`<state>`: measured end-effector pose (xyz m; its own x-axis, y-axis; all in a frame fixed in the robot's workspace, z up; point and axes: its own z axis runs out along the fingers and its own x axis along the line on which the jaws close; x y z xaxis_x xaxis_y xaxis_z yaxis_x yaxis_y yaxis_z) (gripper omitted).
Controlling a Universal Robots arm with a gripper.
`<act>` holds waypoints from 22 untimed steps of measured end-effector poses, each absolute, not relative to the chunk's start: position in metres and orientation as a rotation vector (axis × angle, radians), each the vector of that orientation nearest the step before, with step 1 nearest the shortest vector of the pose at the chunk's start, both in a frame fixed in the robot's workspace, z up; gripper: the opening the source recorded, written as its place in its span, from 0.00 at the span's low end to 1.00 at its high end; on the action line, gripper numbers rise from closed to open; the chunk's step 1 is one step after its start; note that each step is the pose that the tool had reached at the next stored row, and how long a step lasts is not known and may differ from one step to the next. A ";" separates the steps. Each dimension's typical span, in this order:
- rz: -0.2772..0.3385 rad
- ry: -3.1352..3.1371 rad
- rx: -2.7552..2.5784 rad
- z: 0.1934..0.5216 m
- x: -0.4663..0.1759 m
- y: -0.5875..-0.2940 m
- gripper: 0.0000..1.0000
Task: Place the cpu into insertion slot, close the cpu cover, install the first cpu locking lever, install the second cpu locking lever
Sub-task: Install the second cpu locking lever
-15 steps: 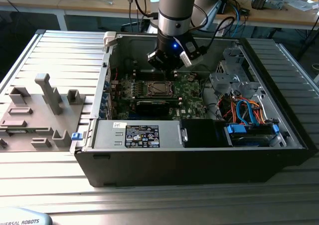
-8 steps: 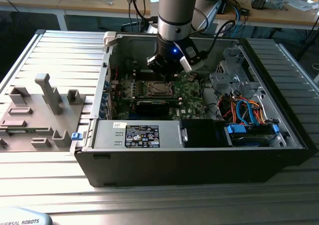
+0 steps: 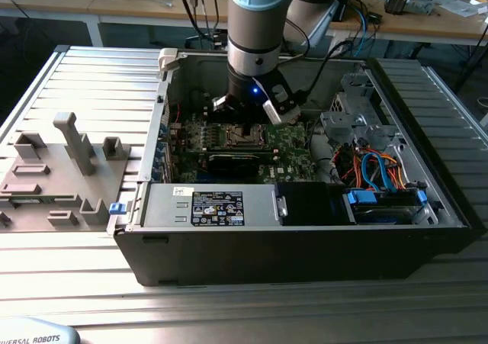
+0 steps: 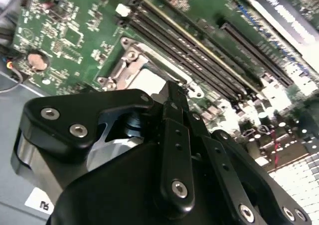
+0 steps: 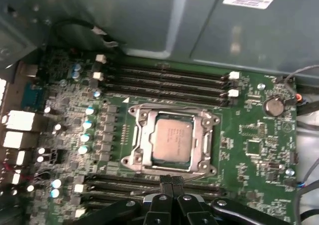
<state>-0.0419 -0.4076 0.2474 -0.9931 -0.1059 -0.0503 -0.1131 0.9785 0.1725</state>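
Pincer: my pincer (image 5: 168,185) hangs inside the open computer case (image 3: 305,245), its fingers (image 5: 172,189) pressed together with nothing between them, the tips just beside the socket's edge.
Cpu: the cpu (image 5: 172,140) already lies flat in its slot on the green motherboard (image 5: 254,150); its grey top shows squarely through the frame's window.
Cpu cover: the cpu cover (image 5: 144,140) looks folded down around the chip, lying level with the board, so I judge that step done or nearly so.
Levers: a thin wire lever (image 5: 199,175) runs along the socket edge nearest my fingertips; I cannot tell whether it is hooked under its catch.
Step in hand: I take it to be a locking lever. To do it well I would push with the closed tips on the lever's free end, travel low and sideways, and keep off the memory slots (image 5: 164,78) close by.
Risk: a slip could scrape the board or lift the frame.
Case contents: in the exterior view the case holds the board in its middle, a silver-grey power supply (image 3: 217,207) along the near wall and a bundle of blue and orange cables (image 3: 374,168) at the exterior view's right.
Bench: a grey fixture tray (image 3: 46,199) sits on the bench (image 3: 244,306) to the case's left in the exterior view.
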 end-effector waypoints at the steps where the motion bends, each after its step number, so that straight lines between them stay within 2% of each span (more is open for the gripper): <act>1: 0.275 3.084 -0.171 0.247 -0.044 -0.411 0.11; 22: 0.287 3.082 -0.172 0.215 -0.065 -0.416 0.11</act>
